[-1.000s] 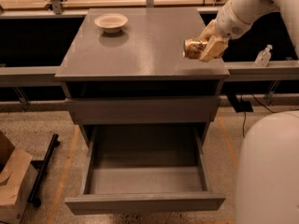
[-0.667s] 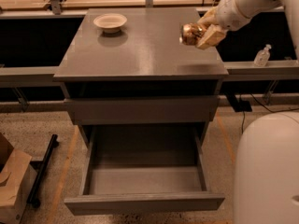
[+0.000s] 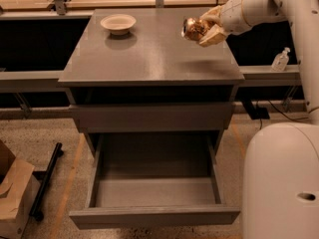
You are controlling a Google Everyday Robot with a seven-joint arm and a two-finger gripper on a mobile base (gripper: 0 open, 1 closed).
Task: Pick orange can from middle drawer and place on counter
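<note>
The orange can [image 3: 192,29] is shiny golden-orange and lies on its side in my gripper [image 3: 203,28], held in the air above the right part of the counter [image 3: 149,54]. The gripper's cream fingers [image 3: 213,36] are shut on the can, one above and one below it. My arm comes in from the upper right. The middle drawer [image 3: 154,193] stands pulled out below the cabinet front, its grey floor bare.
A pale round bowl [image 3: 118,23] sits at the counter's back left. A closed grey drawer front [image 3: 152,117] is above the open drawer. My white base [image 3: 281,183] stands at the lower right. A cardboard box [image 3: 12,198] and a black bar [image 3: 45,180] lie on the floor at left. A small bottle [image 3: 280,59] stands on the right ledge.
My gripper has carried the orange can up and toward the back of the counter, from near its right edge to higher above its right part. The drawer and bowl have not moved.
</note>
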